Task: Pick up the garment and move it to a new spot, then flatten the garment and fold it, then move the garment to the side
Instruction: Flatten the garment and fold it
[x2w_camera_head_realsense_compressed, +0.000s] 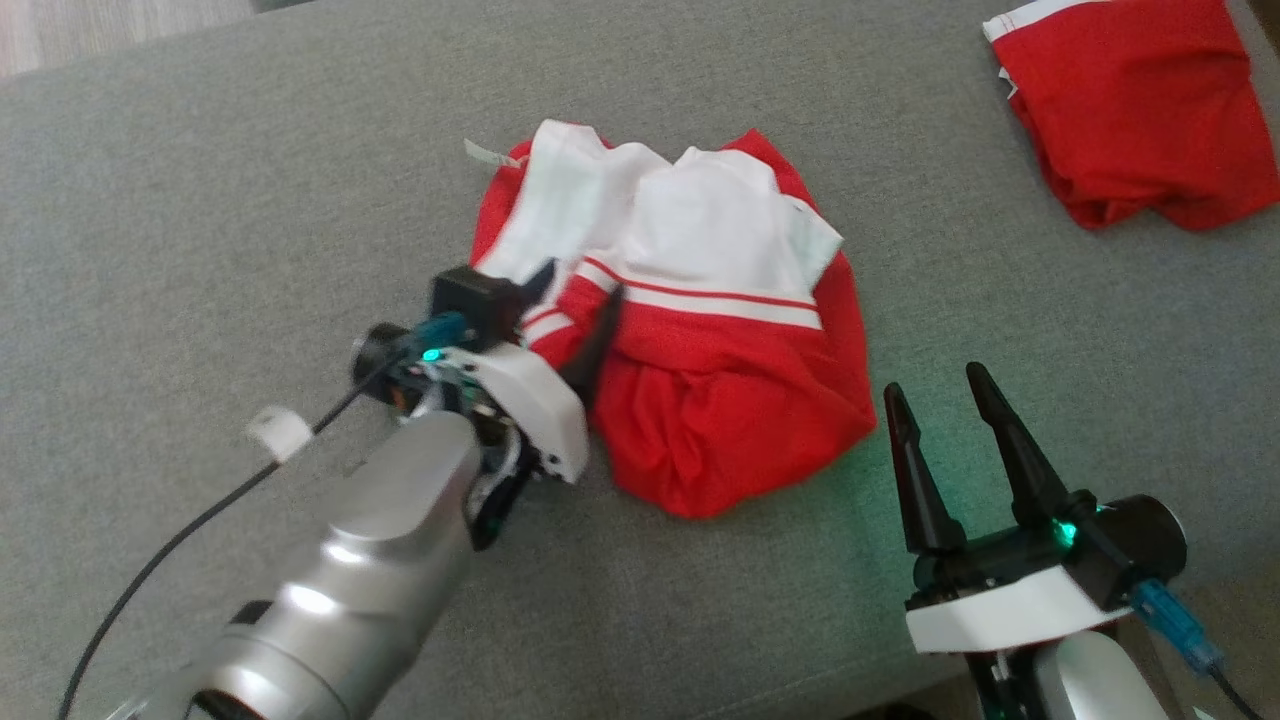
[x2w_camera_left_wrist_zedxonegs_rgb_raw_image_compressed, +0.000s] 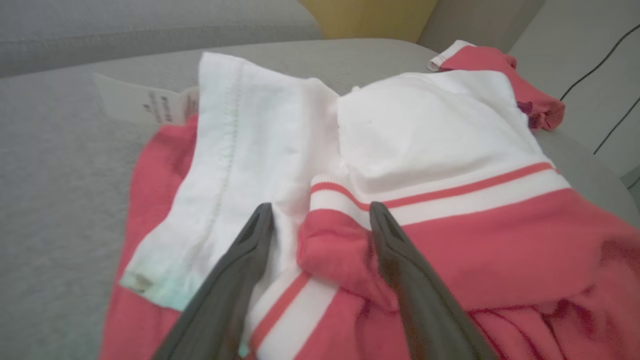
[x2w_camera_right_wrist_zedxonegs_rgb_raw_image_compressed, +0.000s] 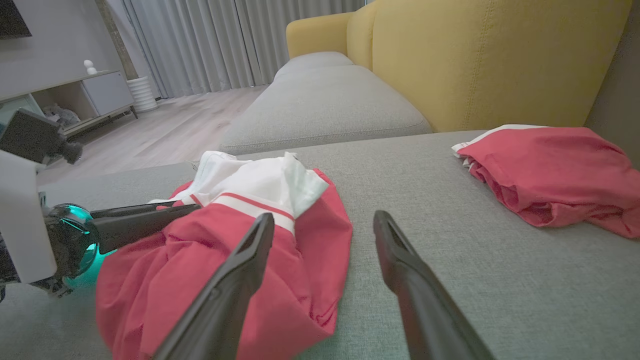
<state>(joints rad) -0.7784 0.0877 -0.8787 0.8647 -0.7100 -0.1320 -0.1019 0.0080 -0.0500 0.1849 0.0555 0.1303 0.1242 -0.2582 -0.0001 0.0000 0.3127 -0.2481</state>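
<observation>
The left pincer (x2w_camera_head_realsense_compressed: 583, 280), jaws wide, straddles a raised fold at the left edge of the crumpled garment (x2w_camera_head_realsense_compressed: 740, 410) on the grey cushion (x2w_camera_head_realsense_compressed: 250, 180). Best to press deeper before closing, gathering several layers. The right pincer (x2w_camera_head_realsense_compressed: 934, 380), also wide, hovers just beside the garment.

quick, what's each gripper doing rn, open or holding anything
left gripper: open, jaws astride a fold of the red and white garment, not gripping it
right gripper: open, empty, beside the garment
</observation>
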